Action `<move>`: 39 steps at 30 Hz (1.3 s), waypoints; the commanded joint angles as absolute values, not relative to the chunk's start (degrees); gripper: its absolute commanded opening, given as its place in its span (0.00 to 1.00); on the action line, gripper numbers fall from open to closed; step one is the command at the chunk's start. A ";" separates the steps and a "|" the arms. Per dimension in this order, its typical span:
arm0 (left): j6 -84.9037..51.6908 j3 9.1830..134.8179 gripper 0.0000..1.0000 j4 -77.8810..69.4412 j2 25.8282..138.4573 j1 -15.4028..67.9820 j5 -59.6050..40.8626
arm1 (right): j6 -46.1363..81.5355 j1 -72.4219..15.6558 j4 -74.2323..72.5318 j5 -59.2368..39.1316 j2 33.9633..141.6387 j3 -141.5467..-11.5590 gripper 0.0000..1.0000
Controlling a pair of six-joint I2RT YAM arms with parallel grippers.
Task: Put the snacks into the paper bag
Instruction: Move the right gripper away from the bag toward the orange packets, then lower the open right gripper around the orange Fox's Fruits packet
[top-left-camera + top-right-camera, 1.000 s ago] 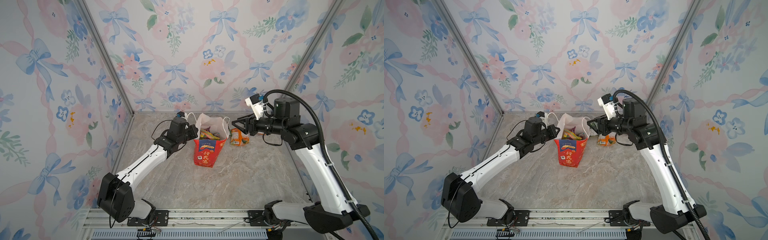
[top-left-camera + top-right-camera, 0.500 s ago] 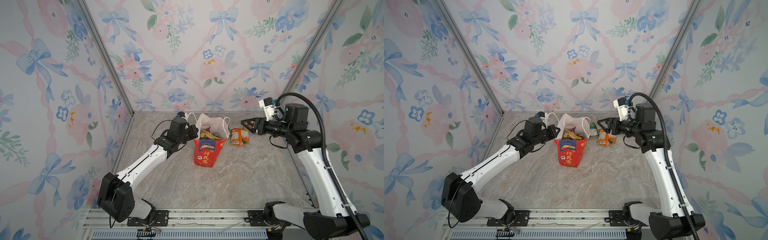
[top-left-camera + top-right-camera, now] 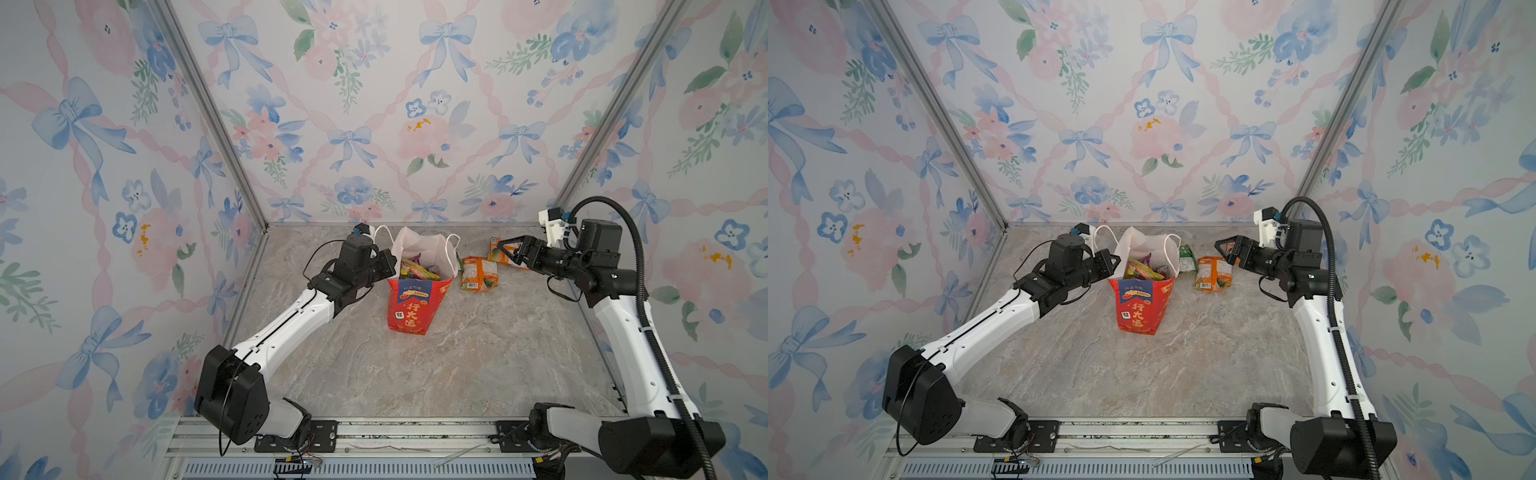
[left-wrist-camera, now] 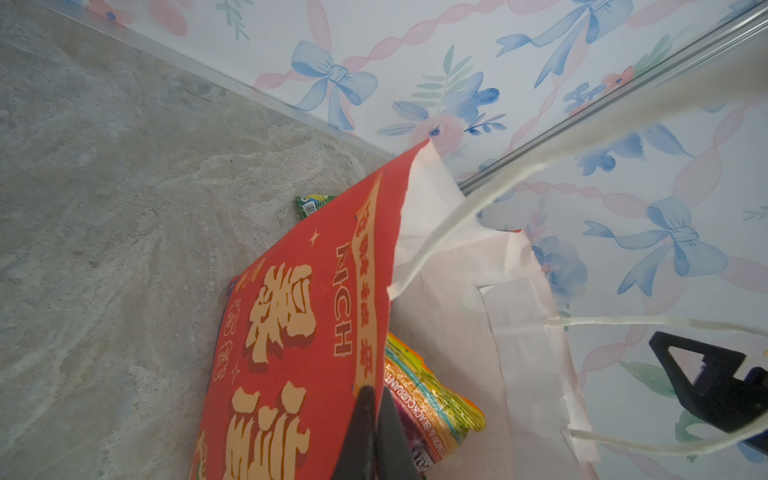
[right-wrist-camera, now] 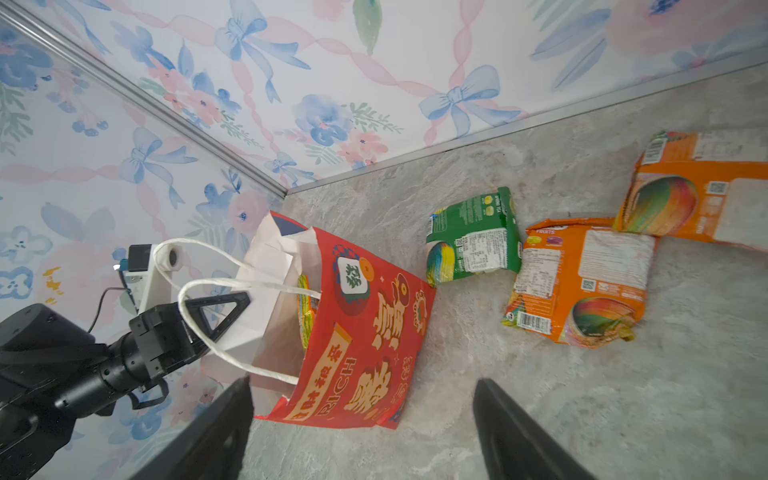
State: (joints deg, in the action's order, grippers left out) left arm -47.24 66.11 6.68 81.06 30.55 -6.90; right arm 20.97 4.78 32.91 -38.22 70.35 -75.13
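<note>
the right pincer (image 3: 508,252) has drawn back to the right, away from the mouth of the paper bag (image 3: 415,299), and its jaws have spread wider. the green packet (image 3: 1187,258) just right of the bag, hidden behind the pincer a second ago, now shows.

- The tall red paper bag (image 3: 409,307) is printed paper with a faint sheen outside. Inside it is plain matt white, creased near the rim.
- Its white cord handles (image 5: 249,284) look like twisted paper string.
- The orange plastic snack packets (image 5: 582,282) and the green plastic snack packet (image 5: 473,237) are glossy, crinkled film.
- The grey marbled tabletop (image 3: 415,374) looks smooth, stone-like and dull.
- The floral wall covering (image 3: 374,104) is matt.
- The silver corner rails (image 3: 215,120) look like brushed metal.
</note>
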 commanded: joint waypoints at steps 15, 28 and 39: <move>-48.60 65.92 0.00 7.38 79.82 30.53 -7.75 | 30.82 5.39 23.89 -34.22 82.25 -71.36 0.89; -48.52 65.74 0.00 7.31 80.16 30.50 -8.02 | 30.21 5.89 23.43 -29.47 93.04 -72.38 0.95; -48.47 65.47 0.00 7.38 79.80 30.32 -7.82 | 30.24 6.59 22.59 -27.33 99.22 -72.71 1.00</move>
State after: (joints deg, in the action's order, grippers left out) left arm -48.29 66.11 6.70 81.03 30.55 -6.90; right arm 30.04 6.07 23.05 -29.15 98.10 -71.99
